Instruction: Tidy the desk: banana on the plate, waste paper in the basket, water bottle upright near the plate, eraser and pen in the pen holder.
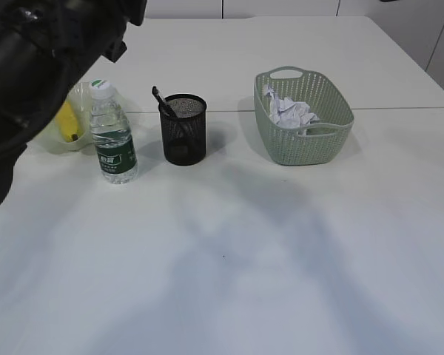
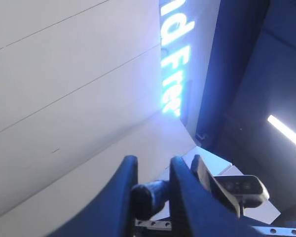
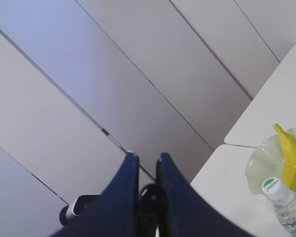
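Left to right: plate (image 1: 55, 140), water bottle (image 1: 112, 137), pen holder (image 1: 184, 131), basket (image 1: 303, 118).

Exterior view: chest-or-head height, slanting down across the table (image 1: 229, 266), mid-range; a dark blurred arm (image 1: 29, 66) blocks the upper left corner.

Left wrist view: aimed upward past its own tool (image 2: 153, 173) at wall panels and a glowing blue sign (image 2: 175, 64). No table in sight; shares nothing with the exterior view.

Right wrist view: tilted up at wall panels over its tool (image 3: 147, 165). Lower right corner catches the plate (image 3: 259, 165), banana (image 3: 292, 158) and bottle cap (image 3: 272, 186), shared with the exterior view's left side.
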{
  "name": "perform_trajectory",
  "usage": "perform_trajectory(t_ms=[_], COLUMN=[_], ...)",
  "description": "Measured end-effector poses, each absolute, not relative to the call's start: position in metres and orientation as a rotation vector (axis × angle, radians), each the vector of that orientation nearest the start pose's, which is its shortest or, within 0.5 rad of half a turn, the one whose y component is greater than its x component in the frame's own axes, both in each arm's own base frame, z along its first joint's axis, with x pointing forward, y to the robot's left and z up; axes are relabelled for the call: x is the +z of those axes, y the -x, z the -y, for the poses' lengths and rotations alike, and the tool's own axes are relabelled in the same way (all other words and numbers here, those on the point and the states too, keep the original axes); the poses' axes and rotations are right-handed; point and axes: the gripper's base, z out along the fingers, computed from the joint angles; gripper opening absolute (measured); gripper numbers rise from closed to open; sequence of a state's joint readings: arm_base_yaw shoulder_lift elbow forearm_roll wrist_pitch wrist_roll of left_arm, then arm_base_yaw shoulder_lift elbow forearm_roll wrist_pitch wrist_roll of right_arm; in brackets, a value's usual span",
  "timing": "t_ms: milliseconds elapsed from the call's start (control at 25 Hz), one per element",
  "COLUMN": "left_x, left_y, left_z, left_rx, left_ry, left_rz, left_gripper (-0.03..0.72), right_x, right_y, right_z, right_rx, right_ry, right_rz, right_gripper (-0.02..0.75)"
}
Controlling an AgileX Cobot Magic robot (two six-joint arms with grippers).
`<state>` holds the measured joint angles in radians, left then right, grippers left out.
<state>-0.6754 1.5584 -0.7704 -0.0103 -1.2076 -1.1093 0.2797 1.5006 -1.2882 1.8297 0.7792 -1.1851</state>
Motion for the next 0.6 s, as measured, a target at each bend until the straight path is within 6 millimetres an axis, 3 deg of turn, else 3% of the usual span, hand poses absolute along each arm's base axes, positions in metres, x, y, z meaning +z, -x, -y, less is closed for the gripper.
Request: perform_trajectory(t_ms=[600], left_x=[0.3082], left_y=[-0.2488], left_z=[0.1993], left_rx=[-1.614], left_ry=[0.262], left_rz=[-1.152], left_gripper=[0.083], right_x=[0.4076], right_y=[-0.3053], right_z=[-0.1524], right_rx=[1.378], right_ry=[0.293], right_rz=[-1.603], right_gripper=[0.045])
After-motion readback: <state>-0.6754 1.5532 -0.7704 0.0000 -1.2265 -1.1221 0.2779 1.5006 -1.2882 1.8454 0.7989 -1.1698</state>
